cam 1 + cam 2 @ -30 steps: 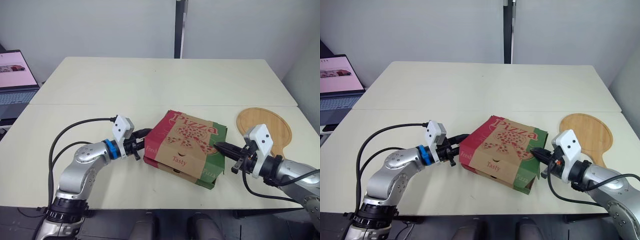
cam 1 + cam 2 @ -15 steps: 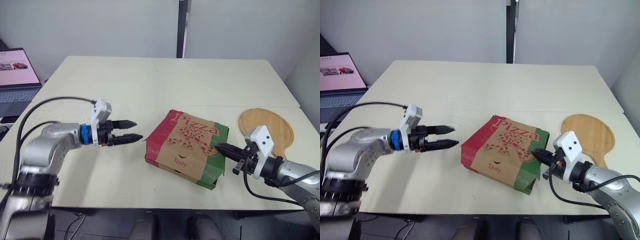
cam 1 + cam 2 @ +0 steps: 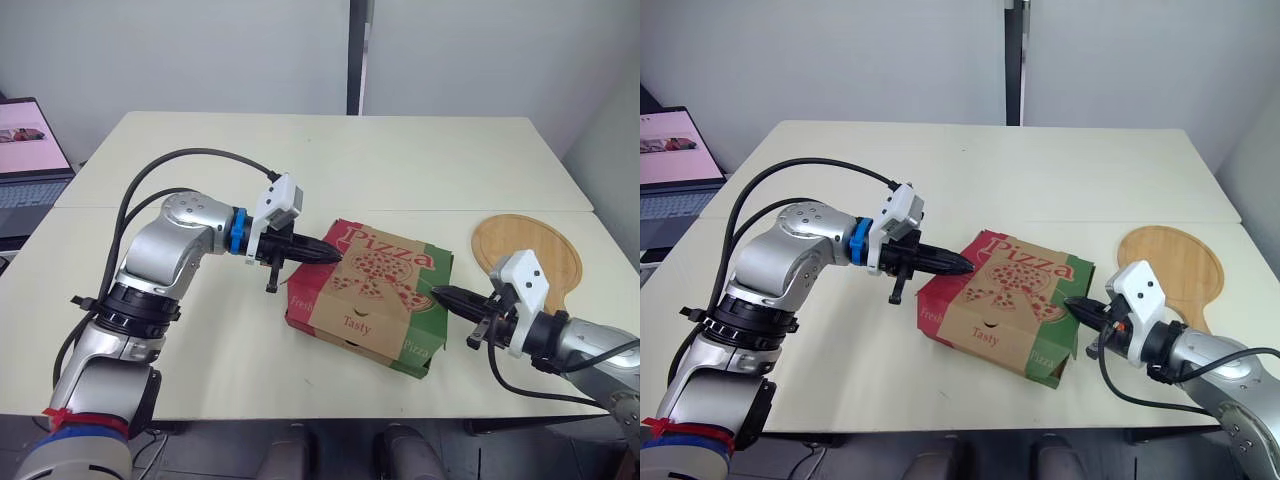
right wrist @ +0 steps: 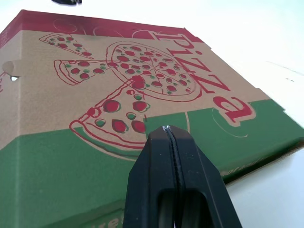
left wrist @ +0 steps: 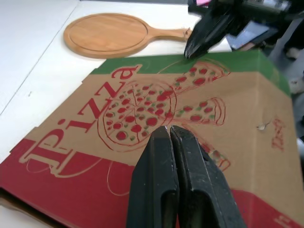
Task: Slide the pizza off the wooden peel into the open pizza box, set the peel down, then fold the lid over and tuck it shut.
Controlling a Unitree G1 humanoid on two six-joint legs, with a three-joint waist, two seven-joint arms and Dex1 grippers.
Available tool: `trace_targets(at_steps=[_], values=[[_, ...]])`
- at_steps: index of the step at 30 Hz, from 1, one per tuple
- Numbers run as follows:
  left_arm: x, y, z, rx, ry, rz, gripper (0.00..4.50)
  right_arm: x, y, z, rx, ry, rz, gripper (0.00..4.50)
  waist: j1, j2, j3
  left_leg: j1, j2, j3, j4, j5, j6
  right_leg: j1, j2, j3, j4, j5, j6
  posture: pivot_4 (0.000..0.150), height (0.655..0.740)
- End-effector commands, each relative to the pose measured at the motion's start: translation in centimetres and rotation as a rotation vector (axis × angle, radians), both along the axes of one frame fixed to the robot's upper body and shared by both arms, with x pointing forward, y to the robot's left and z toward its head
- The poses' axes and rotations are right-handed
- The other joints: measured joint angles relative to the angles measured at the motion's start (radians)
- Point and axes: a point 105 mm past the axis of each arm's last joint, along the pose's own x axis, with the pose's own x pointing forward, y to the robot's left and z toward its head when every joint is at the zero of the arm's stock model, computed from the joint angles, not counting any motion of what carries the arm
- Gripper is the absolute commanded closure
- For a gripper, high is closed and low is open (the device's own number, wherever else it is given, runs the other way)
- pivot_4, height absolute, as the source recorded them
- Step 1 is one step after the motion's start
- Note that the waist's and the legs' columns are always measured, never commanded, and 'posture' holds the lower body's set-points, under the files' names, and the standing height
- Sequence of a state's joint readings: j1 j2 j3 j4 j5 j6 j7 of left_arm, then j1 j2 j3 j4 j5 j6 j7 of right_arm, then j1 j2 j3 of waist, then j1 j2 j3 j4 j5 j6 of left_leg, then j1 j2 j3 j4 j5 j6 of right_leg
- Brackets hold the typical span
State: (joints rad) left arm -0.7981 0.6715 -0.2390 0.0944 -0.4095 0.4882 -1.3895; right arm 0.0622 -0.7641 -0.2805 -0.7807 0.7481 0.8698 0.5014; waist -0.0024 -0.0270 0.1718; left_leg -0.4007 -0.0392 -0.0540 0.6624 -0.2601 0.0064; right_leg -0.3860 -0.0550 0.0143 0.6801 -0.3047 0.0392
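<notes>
The printed pizza box (image 3: 372,290) lies closed on the table, lid down, red edge toward my left arm and green edge toward my right. My left gripper (image 3: 333,257) is shut, its tips held just above the lid's red corner; in the left wrist view its fingers (image 5: 161,156) are pressed together over the printed pizza. My right gripper (image 3: 438,293) is shut, its tips against the lid's green side (image 4: 71,161). The empty wooden peel (image 3: 527,250) lies flat on the table to the right of the box. The pizza is hidden.
A laptop (image 3: 25,150) with a lit screen sits at the far left, off the table. The cream table (image 3: 300,160) stretches bare behind the box. Cables loop from both wrists.
My left arm swung back right from its withdrawn spot, shut its fingers and rose to just above the lid's red corner. The box did not move. My right gripper stayed at the green edge.
</notes>
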Motion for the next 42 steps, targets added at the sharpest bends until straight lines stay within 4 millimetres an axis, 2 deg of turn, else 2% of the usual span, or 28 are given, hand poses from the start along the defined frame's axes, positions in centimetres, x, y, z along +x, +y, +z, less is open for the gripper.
trace_targets(at_steps=[1, 4, 6, 11, 18, 23, 28, 30, 35, 39, 42], values=[[-0.1, 0.0, 0.3, 0.018, -0.042, -0.037, 4.48, -1.1, -2.1, 0.9, -0.061, -0.016, -0.039, 4.50, 0.002, -0.001, 0.001, 0.000, 0.000, 0.000, 0.000, 0.000, 0.000, 0.000, 0.000, 0.000, 0.000, 0.000, 0.000, 0.150, 0.7318], [-0.3, 0.0, -0.3, 0.040, -0.044, -0.064, 4.48, -1.8, -3.1, 0.2, -0.122, 0.018, -0.049, 4.50, 0.002, -0.001, 0.001, 0.000, 0.000, 0.000, 0.000, 0.000, 0.000, 0.001, 0.000, -0.001, 0.000, 0.000, 0.000, 0.150, 0.7318], [-0.3, -0.1, -0.6, 0.041, -0.042, -0.066, 4.48, -2.2, -3.1, -0.3, -0.151, 0.038, -0.027, 4.50, 0.002, -0.001, 0.001, 0.000, 0.000, 0.000, 0.000, 0.000, 0.000, 0.001, 0.000, 0.000, 0.000, 0.000, 0.000, 0.150, 0.7318], [-0.2, -0.1, -1.4, 0.061, -0.051, -0.072, 4.48, -3.2, -1.9, -1.2, -0.171, 0.068, 0.044, 4.50, -0.001, -0.001, 0.001, 0.001, 0.001, 0.000, 0.000, 0.000, 0.000, 0.001, 0.000, 0.000, 0.000, 0.000, 0.000, 0.150, 0.7318], [-0.3, -0.2, -2.0, 0.065, -0.055, -0.068, 4.48, -3.2, -0.7, -2.6, -0.192, 0.073, 0.096, 4.50, 0.001, -0.001, 0.001, 0.001, 0.000, 0.000, 0.001, 0.000, 0.000, 0.001, 0.000, -0.001, 0.000, 0.000, 0.000, 0.150, 0.7318], [0.0, -0.2, -1.7, 0.058, -0.064, -0.055, 4.48, -3.0, 1.2, -2.2, -0.130, 0.054, 0.151, 4.50, 0.000, -0.001, 0.001, 0.001, 0.000, 0.000, 0.001, 0.000, 0.000, 0.001, 0.000, -0.001, 0.000, 0.000, 0.000, 0.150, 0.7318], [0.0, -0.3, -1.5, 0.059, -0.070, -0.052, 4.48, -3.0, 2.1, -1.9, -0.094, 0.054, 0.178, 4.50, -0.001, -0.001, 0.001, 0.001, 0.000, 0.000, 0.001, 0.000, 0.000, 0.001, 0.000, -0.001, 0.000, 0.000, 0.000, 0.150, 0.7318], [-0.2, -0.6, -1.6, 0.063, -0.072, -0.056, 4.48, -3.0, 2.3, -2.3, -0.096, 0.068, 0.176, 4.50, -0.001, -0.001, 0.001, 0.001, 0.001, -0.001, 0.001, 0.000, 0.000, 0.001, 0.000, -0.001, 0.001, 0.000, 0.000, 0.150, 0.7318], [-0.3, -0.8, -2.9, 0.125, -0.079, -0.057, 4.48, -3.1, 1.6, -3.2, -0.162, 0.080, 0.147, 4.50, 0.000, -0.001, 0.001, 0.001, 0.000, -0.001, 0.001, 0.000, 0.000, 0.001, 0.000, -0.001, 0.000, 0.000, 0.000, 0.150, 0.7318], [-0.1, -0.8, -3.3, 0.128, -0.082, -0.040, 4.48, -2.9, -0.1, -2.5, -0.175, 0.054, 0.076, 4.50, 0.000, -0.001, 0.001, 0.001, 0.000, 0.000, 0.001, 0.000, 0.000, 0.001, 0.000, -0.001, 0.000, 0.000, 0.000, 0.150, 0.7318], [0.1, -1.0, -2.9, 0.108, -0.084, -0.032, 4.48, -3.5, -1.3, -1.4, -0.145, 0.055, 0.049, 4.50, 0.002, -0.001, 0.001, 0.001, 0.000, -0.001, 0.001, 0.000, 0.000, 0.002, 0.000, -0.001, 0.000, 0.000, 0.000, 0.150, 0.7318]])
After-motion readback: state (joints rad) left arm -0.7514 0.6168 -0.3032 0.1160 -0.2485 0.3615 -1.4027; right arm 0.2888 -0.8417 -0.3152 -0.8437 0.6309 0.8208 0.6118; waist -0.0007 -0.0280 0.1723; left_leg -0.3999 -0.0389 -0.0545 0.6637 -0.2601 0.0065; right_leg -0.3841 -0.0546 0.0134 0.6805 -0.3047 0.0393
